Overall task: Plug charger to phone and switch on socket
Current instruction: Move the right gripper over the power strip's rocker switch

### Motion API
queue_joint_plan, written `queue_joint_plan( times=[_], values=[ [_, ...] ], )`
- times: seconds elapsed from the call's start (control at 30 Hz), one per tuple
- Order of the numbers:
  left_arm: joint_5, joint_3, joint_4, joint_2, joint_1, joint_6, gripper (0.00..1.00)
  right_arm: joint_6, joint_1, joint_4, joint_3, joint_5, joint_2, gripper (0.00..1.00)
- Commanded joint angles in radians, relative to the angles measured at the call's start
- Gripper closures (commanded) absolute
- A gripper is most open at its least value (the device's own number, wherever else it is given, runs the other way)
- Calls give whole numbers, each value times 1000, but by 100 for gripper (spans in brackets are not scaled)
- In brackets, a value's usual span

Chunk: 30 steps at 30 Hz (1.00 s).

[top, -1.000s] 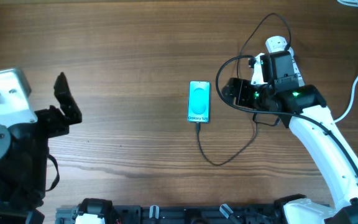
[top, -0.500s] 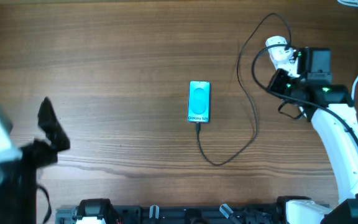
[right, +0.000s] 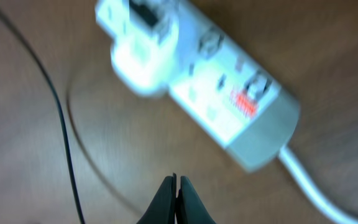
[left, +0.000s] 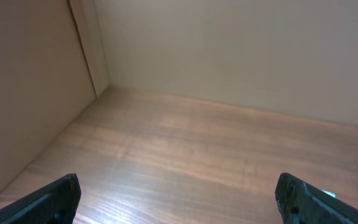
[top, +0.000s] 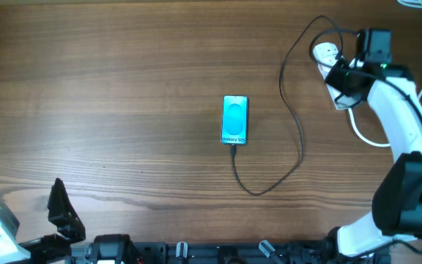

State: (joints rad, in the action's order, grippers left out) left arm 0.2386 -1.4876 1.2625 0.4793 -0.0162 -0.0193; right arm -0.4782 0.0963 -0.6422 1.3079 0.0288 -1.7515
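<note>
Thin black charger cable [top: 255, 193] is seen plugged into flat cyan-screened phone [top: 235, 119]; white oblong power strip [right: 229, 93], upper right, is judged still unswitched beneath closed right end effector [right: 177, 186].

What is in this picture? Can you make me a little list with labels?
phone: lying flat, screen lit cyan
charger: black cable, one end at phone's bottom edge, other toward adapter
socket: white strip, adapter on it; switches too blurry
right hand: shut, empty, near the socket
left hand: open, empty, far from phone
</note>
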Motion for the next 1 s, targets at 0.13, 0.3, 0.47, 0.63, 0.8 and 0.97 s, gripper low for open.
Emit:
queue_joint_plan(
  times=[0.13, 0.3, 0.47, 0.63, 0.8, 0.97],
  values=[
    [9, 5, 30, 0, -8, 12, 0, 50, 56, 89, 99, 108, -185, 95],
    [9, 5, 99, 0, -8, 12, 0, 58, 56, 191, 100, 107, -237, 95],
    [9, 5, 108, 0, -7, 12, 0, 61, 56, 275, 100, 106, -281, 95],
    [9, 5, 116, 0, -8, 12, 0, 64, 55, 304, 100, 107, -287, 95],
    [9, 5, 119, 0, -8, 12, 0, 71, 54, 332, 100, 103, -303, 95],
    [9, 5, 119, 0, -7, 12, 0, 71, 52, 314, 100, 60, -341, 96]
  ],
)
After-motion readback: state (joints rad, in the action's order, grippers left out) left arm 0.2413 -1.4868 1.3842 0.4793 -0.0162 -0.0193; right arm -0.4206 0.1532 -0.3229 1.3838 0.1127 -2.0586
